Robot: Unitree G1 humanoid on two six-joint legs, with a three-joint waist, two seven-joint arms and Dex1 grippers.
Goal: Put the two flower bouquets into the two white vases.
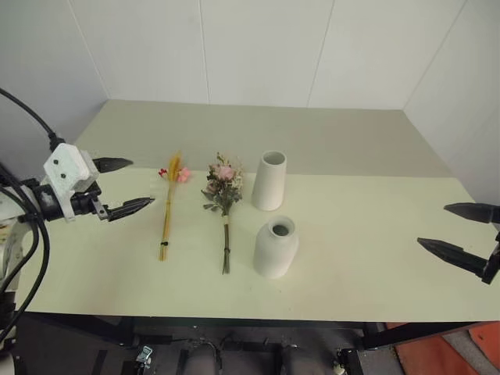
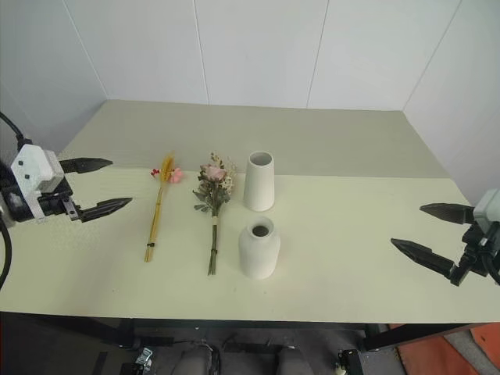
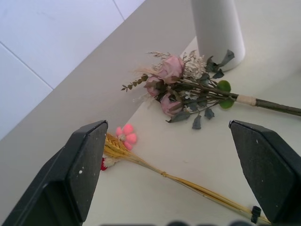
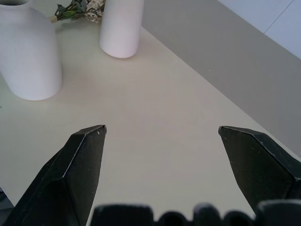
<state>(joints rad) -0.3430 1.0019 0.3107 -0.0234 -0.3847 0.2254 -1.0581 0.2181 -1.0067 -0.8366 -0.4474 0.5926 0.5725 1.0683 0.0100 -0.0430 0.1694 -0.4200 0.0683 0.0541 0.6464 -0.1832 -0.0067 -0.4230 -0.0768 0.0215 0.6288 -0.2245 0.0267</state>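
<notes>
Two bouquets lie flat on the pale table: a slim bunch of yellow wheat stalks with pink and red blossoms (image 1: 169, 203) and, to its right, a fuller bunch of pink roses with grey-green leaves (image 1: 224, 195). Right of the roses stands a tapered wide-mouthed white vase (image 1: 270, 180); nearer the front edge stands a rounded narrow-necked white vase (image 1: 276, 247). My left gripper (image 1: 131, 186) hovers open left of the wheat bunch, pointing toward it. My right gripper (image 1: 458, 231) is open at the table's right side, well apart from the vases. Both hold nothing.
The table (image 1: 367, 234) has a darker strip (image 1: 344, 133) along the back, meeting white walls. Its front edge runs close below the rounded vase. Black cables (image 1: 23, 234) trail from my left arm at the left edge.
</notes>
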